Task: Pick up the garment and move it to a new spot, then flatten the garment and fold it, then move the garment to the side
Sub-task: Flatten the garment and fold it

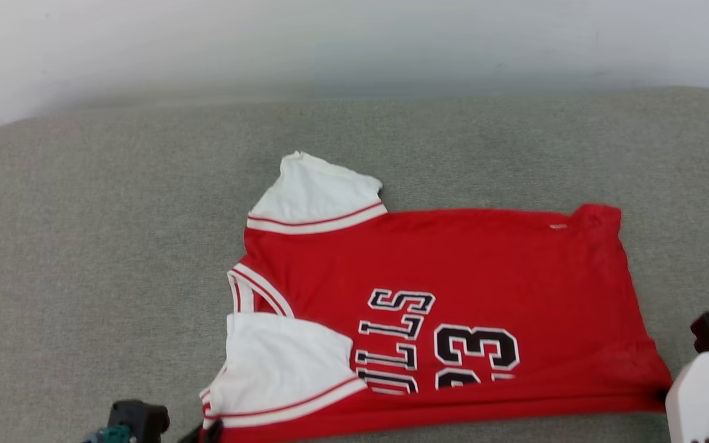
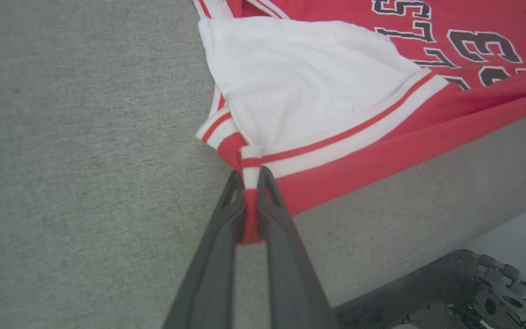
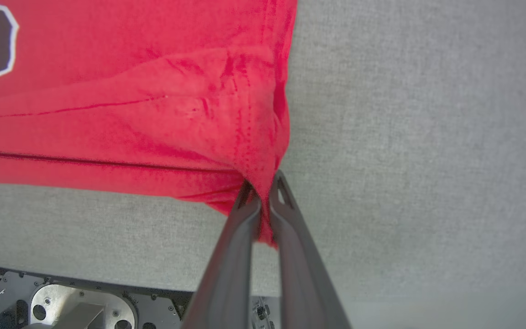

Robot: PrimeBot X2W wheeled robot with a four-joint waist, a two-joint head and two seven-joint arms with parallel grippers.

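Observation:
The garment (image 1: 453, 271), a red jersey with white sleeves and a black "BULLS 23" print facing up, lies sideways on the grey cushion (image 1: 114, 246), collar to the left and hem to the right. Its near edge is folded over. My left gripper (image 2: 250, 176) is shut on the striped sleeve trim and red shoulder fabric at the garment's (image 2: 327, 91) near-left corner. My right gripper (image 3: 263, 185) is shut on the garment's (image 3: 153, 114) near-right hem corner. In the head view, the left gripper (image 1: 210, 427) touches the corner at the bottom edge, and the right gripper (image 1: 662, 394) at the lower right.
The grey cushion stretches wide to the left, right and behind the garment, up to a pale wall (image 1: 354, 43). Its front edge (image 2: 427, 260) lies just under the garment's near side, with the robot's base (image 3: 62, 301) below it.

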